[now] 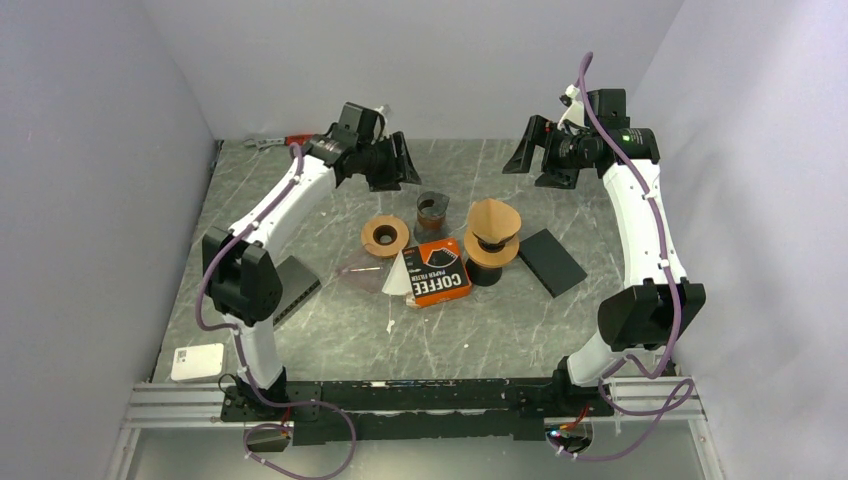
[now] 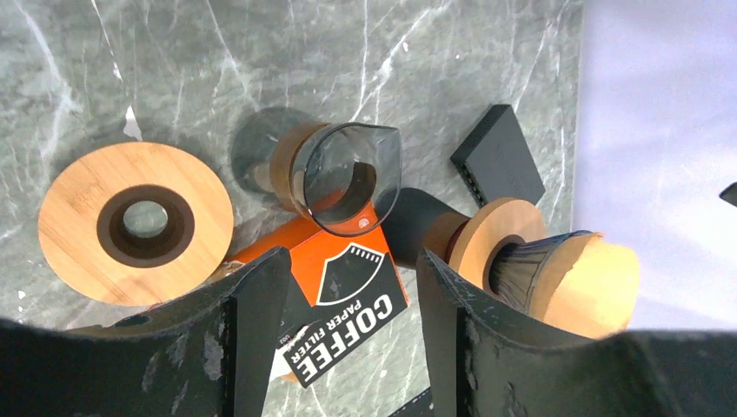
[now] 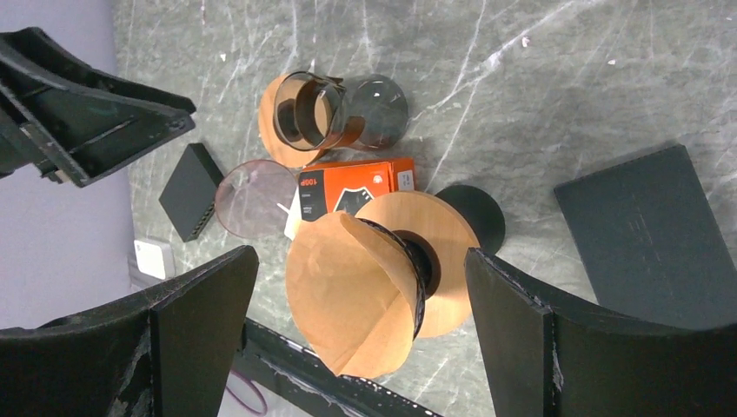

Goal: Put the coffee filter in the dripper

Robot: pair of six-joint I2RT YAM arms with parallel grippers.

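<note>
Right end effector released, fingers spread wide with nothing between them, hanging high over the table. Straight beneath it is the coffee filter, a brown paper cone already sitting in the mouth of the dripper, which rides on a wooden collar above a dark foot. The filter stands proud of the rim, with one seam flap standing free. It looks seated but not pressed home, so the task reads as near done. Handling, by judgement: the paper is very light and limp, creases under any real pinch, and offers no purchase on a flat face. Best taken at the upper rim or along the folded seam, where it is doubled and stiffest, with a shallow, gentle close. Pushing down off-centre risks tipping the stand, which looks top-heavy. Off to one side of this end effector a black pad lies flat, apart from the dripper. Beyond the dripper, toward the other arm, an orange filter box sits close beside the foot, then a glass carafe. Farthest across is the left end effector, also released, fingers apart and empty, raised. Below it are the box and carafe, with a wooden ring to one side and the dripper to the other.
</note>
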